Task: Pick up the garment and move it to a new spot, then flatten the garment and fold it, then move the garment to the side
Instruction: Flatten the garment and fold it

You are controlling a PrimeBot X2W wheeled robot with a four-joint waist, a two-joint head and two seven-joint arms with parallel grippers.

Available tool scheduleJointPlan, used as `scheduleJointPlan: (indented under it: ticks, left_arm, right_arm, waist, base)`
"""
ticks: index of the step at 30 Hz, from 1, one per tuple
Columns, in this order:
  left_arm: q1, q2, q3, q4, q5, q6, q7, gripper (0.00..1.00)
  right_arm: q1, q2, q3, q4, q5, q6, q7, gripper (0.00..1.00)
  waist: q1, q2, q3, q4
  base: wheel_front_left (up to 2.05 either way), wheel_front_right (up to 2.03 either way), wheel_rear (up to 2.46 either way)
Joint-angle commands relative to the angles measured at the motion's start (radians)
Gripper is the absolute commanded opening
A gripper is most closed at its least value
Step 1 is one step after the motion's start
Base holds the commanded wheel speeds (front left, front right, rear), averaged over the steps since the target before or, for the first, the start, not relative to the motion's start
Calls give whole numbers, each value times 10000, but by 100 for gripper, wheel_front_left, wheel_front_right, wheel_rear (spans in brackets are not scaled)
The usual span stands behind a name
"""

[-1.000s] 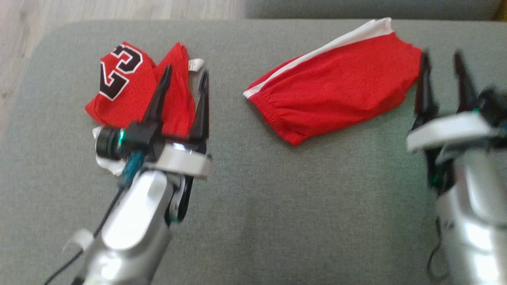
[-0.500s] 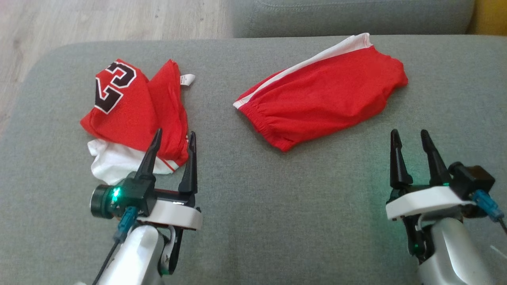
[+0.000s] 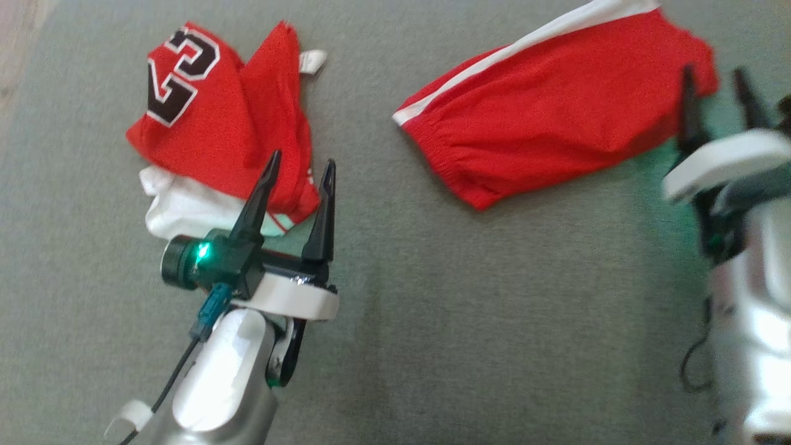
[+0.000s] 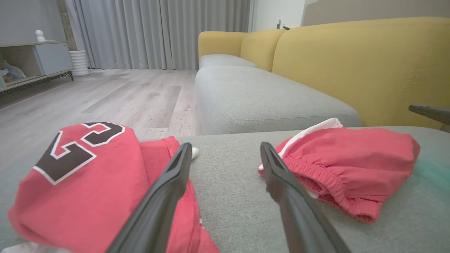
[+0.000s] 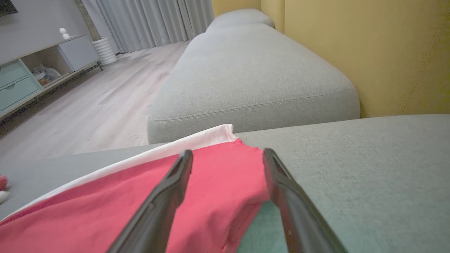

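The right gripper (image 3: 712, 71), its two dark fingers spread apart and holding nothing, hangs over the far-right end of the red shorts (image 3: 544, 117), which lie loosely flat on the grey sofa cushion (image 3: 469, 321); the left gripper (image 3: 303, 161), likewise spread and empty, points at the near corner of a crumpled red jersey (image 3: 210, 130), well apart from the shorts. Both garments look light, thin and limp, likely to sag and bunch when lifted; the shorts' gathered waistband or white-striped seam should offer the firmest pinch
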Motion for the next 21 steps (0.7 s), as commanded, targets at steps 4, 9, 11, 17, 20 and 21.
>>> scheduleJointPlan:
  ticks: [4, 9, 11, 17, 20, 21]
  left_arm:
    - [-625, -72, 371, -234, 196, -166, -49, 100]
    - [-845, -189, 363, -228, 231, -269, -49, 100]
    - [-890, -213, 375, -217, 236, -287, -49, 100]
    - [-1012, -249, 447, -184, 276, -301, -49, 100]
    - [-1037, -254, 481, -177, 303, -298, -49, 100]
    - [-1035, -255, 496, -169, 309, -296, -49, 100]
  right_arm:
    - [-1711, -583, -949, 920, -478, -7, 978, 100]
    - [-2824, -1183, -1670, 2432, -1357, -7, 1650, 100]
    - [-3076, -1363, -1678, 2996, -1626, -7, 1830, 100]
    - [-3643, -1698, -1031, 4649, -1862, -7, 2332, 100]
    - [-3847, -1767, -621, 5084, -1704, -7, 2379, 0]
    - [-3907, -1787, -491, 5171, -1610, -7, 2308, 0]
  waist:
    - [-2, 0, 1054, 853]
    - [-2, 0, 1469, 1257]
    - [-2, 0, 1573, 1340]
    - [-2, 0, 1724, 1354]
    - [-2, 0, 1703, 1258]
    - [-2, 0, 1672, 1210]
  base:
    - [0, 0, 0]
    - [0, 0, 0]
    - [0, 0, 0]
    - [0, 0, 0]
    - [0, 0, 0]
    - [0, 0, 0]
